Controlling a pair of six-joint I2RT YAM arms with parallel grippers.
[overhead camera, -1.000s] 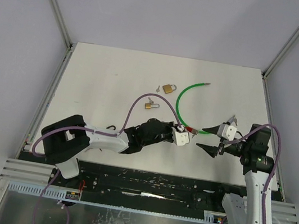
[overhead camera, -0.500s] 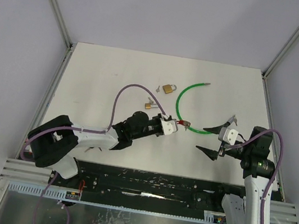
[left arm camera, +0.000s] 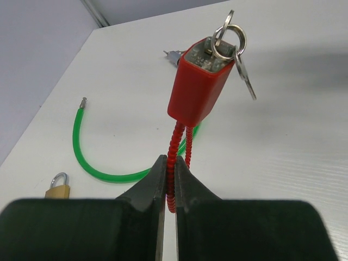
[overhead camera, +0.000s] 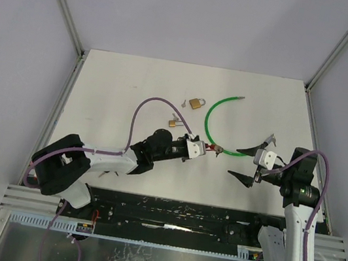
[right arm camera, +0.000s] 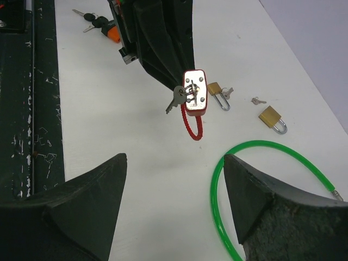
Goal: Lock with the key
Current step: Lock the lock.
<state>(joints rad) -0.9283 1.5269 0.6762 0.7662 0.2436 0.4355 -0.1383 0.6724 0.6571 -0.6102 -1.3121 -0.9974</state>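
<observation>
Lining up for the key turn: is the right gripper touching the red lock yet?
Apart. In the right wrist view the right gripper stands open, short of the red lock, with bare table between.

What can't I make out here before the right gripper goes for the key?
- Keyhole of the red lock: too small in top external. In left wrist the ring and key cover it, so turned or not is unclear.
- Hold of the left gripper on the cable: right wrist, behind the lock body.
- One end of the green cable: right wrist, cut by bottom edge.
</observation>
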